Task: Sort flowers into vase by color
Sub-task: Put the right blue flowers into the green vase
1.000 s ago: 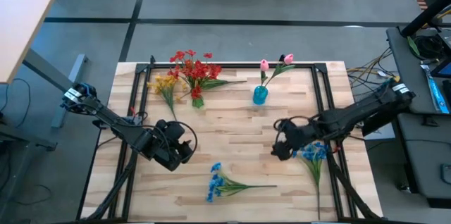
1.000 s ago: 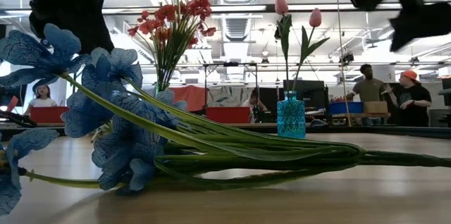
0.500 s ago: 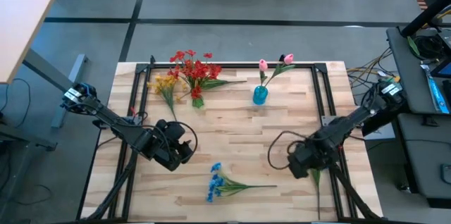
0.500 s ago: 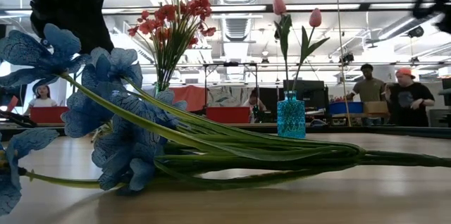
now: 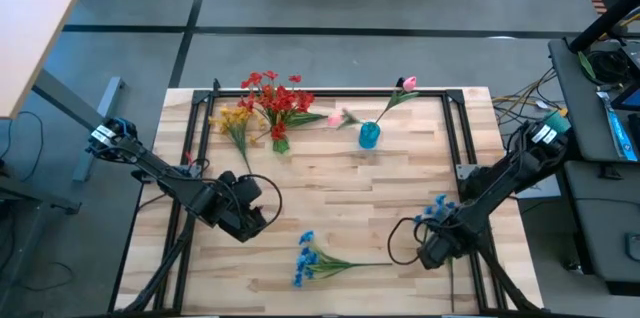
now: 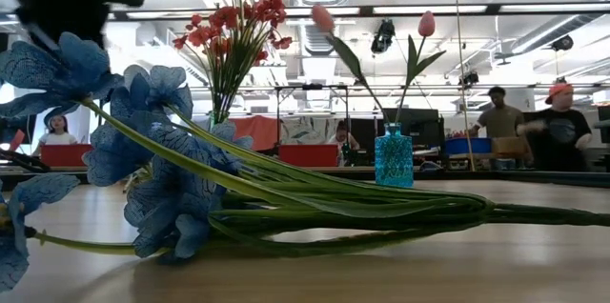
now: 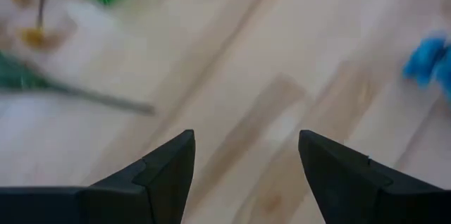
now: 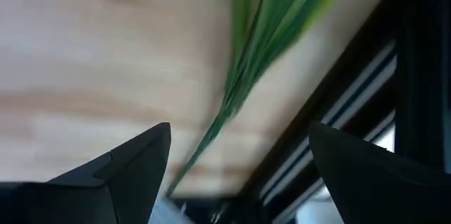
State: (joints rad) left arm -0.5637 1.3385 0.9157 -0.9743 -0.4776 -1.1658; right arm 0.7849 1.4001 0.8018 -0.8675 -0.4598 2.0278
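Note:
A blue spray (image 5: 305,257) lies flat near the near edge and fills the low view (image 6: 143,160). A second blue spray (image 5: 438,209) lies by the right rail, and its green stem (image 8: 243,90) runs between the open fingers of my right gripper (image 5: 433,249) (image 8: 241,129) just above it. A small blue vase (image 5: 369,135) (image 6: 394,155) holds two pink tulips; one (image 5: 408,83) stands up and the other (image 5: 335,118) leans far to the left. Red flowers (image 5: 275,98) and yellow flowers (image 5: 235,118) are at the far left. My left gripper (image 5: 245,216) (image 7: 246,136) hangs open over bare wood.
A black frame rail (image 5: 465,148) runs around the table top, close beside my right gripper. Bare wood (image 5: 330,193) spans the table's middle. Cables and equipment sit past the right edge. People (image 6: 558,127) stand in the room far behind the table.
My right gripper has travelled toward the table's near edge, from beside the right-hand blue spray's blooms down along its stem, and has left the low view. One pink tulip in the blue vase has tipped over toward the left.

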